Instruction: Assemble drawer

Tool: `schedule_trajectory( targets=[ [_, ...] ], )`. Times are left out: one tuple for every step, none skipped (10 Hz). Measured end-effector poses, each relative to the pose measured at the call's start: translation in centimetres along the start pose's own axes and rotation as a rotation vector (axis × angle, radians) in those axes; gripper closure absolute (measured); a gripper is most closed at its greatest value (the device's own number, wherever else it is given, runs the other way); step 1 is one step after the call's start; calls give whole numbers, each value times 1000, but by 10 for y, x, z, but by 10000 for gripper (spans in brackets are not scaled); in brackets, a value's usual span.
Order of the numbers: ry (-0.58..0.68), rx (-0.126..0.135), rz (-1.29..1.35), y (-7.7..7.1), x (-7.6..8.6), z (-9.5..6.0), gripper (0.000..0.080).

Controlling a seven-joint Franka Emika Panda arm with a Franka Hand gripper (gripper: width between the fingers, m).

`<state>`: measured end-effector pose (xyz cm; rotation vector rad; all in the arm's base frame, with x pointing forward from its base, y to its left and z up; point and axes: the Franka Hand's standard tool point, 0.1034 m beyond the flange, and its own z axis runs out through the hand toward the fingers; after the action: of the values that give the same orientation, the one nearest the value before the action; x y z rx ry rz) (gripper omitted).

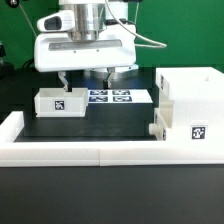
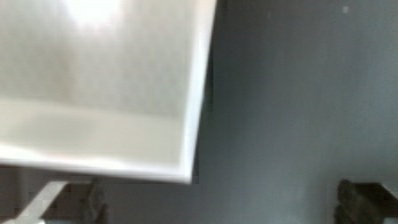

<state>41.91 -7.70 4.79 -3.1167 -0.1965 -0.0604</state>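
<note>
A small white open-top tray [image 1: 58, 102] with a square marker on its front stands on the black table at the exterior view's left. My gripper [image 1: 84, 82] hangs just above its front side, open and empty; one finger [image 1: 62, 80] is by the tray's front edge, the other finger [image 1: 105, 76] is over the bare table right of the tray. In the wrist view the tray [image 2: 98, 90] fills much of the picture, and the gripper [image 2: 210, 200] shows two dark fingertips [image 2: 370, 196] far apart. The large white box casing [image 1: 192, 100] stands at the exterior view's right. A second small white part [image 1: 158, 128] juts from its lower left side.
The marker board [image 1: 118, 97] lies flat behind the tray, between it and the casing. A low white border rail [image 1: 100, 152] runs along the front and up the exterior view's left side [image 1: 14, 125].
</note>
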Motion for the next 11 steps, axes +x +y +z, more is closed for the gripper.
schedule_trajectory(
  targets=[
    [-8, 0, 3, 0, -10, 3, 151],
    [-17, 1, 10, 1, -19, 4, 151],
    [-23, 2, 15, 0, -24, 6, 151],
    [-16, -4, 17, 0, -29, 10, 151],
    [-8, -11, 16, 1, -34, 19, 151],
    [-14, -10, 13, -1, -36, 28, 151],
    [-15, -9, 11, -1, -35, 30, 151],
    [-13, -11, 11, 0, -36, 34, 151],
    [-22, -9, 12, 0, -39, 38, 151],
    [-28, -7, 14, 0, -41, 40, 151],
    [-33, -6, 13, -1, -44, 41, 151]
  ],
)
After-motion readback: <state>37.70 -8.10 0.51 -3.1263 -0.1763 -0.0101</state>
